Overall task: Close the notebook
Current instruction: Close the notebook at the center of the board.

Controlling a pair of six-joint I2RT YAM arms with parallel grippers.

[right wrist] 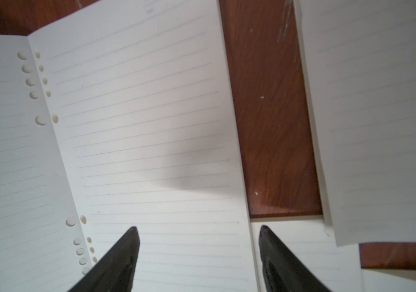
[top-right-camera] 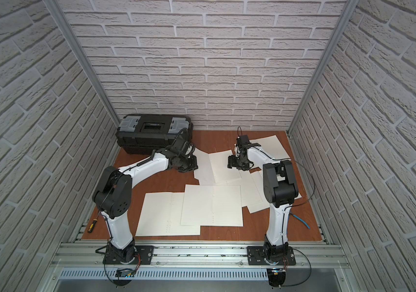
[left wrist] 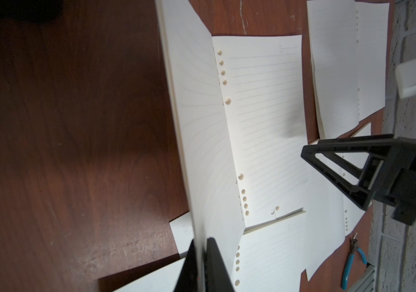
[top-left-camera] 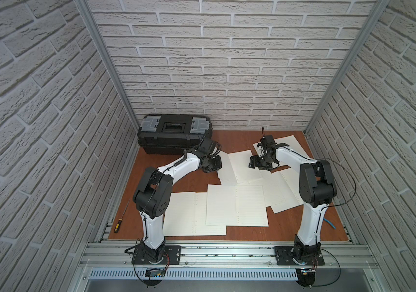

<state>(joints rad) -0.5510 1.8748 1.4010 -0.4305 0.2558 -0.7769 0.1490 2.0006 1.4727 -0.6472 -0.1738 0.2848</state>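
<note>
In both top views the left pincer (top-left-camera: 215, 164) sits at the left edge of the open notebook (top-left-camera: 240, 165), which lies at the far centre of the tabletop (top-left-camera: 232, 139). Its jaws cannot be made out there. The left wrist view shows them pressed together on the notebook's left leaf (left wrist: 202, 126), which is raised off the wood while the right page lies flat. The right wrist view shows the right pincer (right wrist: 199, 228) spread, hovering over that flat page and holding nothing.

As far as the overlaps allow a count, five open notebooks lie about. There is also one toolbox (top-left-camera: 174, 134) at far left, one screwdriver (top-left-camera: 119, 225) at near left and one pair of blue-handled pliers (left wrist: 353, 260) at near right. The toolbox is shut, so its contents are hidden.
</note>
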